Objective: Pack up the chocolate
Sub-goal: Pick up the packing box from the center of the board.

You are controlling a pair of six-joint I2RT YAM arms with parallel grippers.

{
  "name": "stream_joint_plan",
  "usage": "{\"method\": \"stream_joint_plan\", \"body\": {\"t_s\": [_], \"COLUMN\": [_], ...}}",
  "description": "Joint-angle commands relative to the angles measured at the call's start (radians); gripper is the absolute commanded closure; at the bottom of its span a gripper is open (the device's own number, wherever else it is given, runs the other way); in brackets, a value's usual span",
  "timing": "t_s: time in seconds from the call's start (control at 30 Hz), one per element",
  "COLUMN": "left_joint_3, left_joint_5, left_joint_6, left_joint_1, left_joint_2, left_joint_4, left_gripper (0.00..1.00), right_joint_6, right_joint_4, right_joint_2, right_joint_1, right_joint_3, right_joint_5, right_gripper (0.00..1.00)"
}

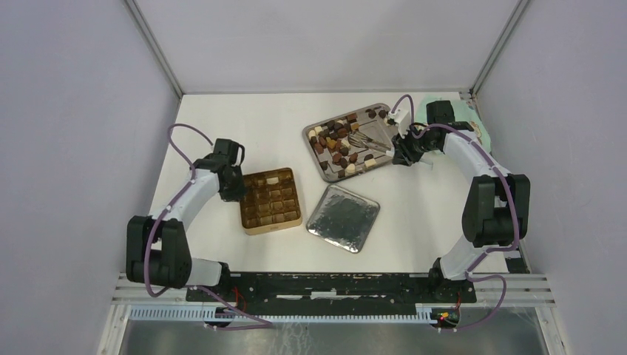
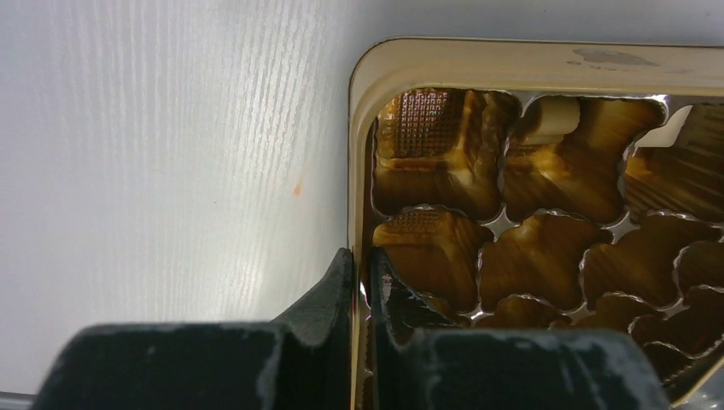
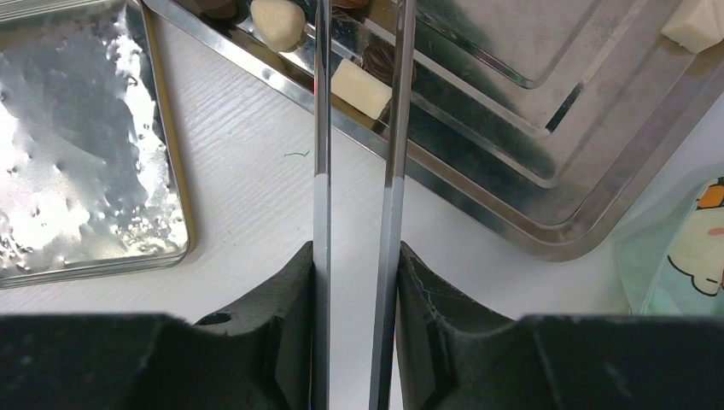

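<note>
- Here, the left gripper (image 2: 360,265) is closed on the left wall of the gold box (image 2: 529,64). One finger is outside the wall, the other is inside, and the thin wall is pinched between them.
- The gold box lies flat on the white table (image 1: 222,126), in front of the left arm, and it is divided into small cells.
- Most of the chocolate (image 1: 339,142) is on the steel tray (image 1: 313,157) at the far middle of the table. The pieces are dark brown, light brown and cream, and they are scattered loosely.
- Some pieces are in the cells of the box. A cream piece (image 2: 553,115) sits in a cell next to the far wall.
- The right gripper (image 3: 356,256) grips the tongs (image 3: 322,128). Both metal arms of the tongs are between its fingers, close together but not touching.
- The tongs reach over the tray. Their tips are out of the wrist view.
- On the tray, near its rim, another cream piece (image 3: 361,88) is seen between the two arms of the tongs. I cannot tell if they touch it.
- A silver lid (image 1: 343,217) lies flat on the table, just right of the box and on the near side of the tray.
</note>
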Motion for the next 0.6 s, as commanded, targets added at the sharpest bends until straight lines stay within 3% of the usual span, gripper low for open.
{"method": "stream_joint_plan", "body": {"t_s": [0.0,0.27,0.57], "left_joint_3": [-0.02,-0.09,-0.113], "left_joint_5": [-0.004,0.005,0.034], "left_joint_6": [0.09,0.166,0.193], "left_joint_1": [0.002,-0.005,-0.013], "left_joint_2": [-0.126,-0.317,-0.341], "left_joint_4": [0.097,0.226,0.257], "left_gripper": [0.98,0.98,0.98], "right_joint_6": [-0.001,0.004,0.005], "right_joint_4": [0.002,-0.02,-0.023], "right_joint_2": [-0.042,-0.043,-0.058], "right_joint_1": [-0.002,-0.001,-0.001], "right_joint_3": [0.057,0.09,0.103], "right_joint_5": [-0.044,-0.065,-0.071], "right_gripper": [1.0,1.0,1.0]}}
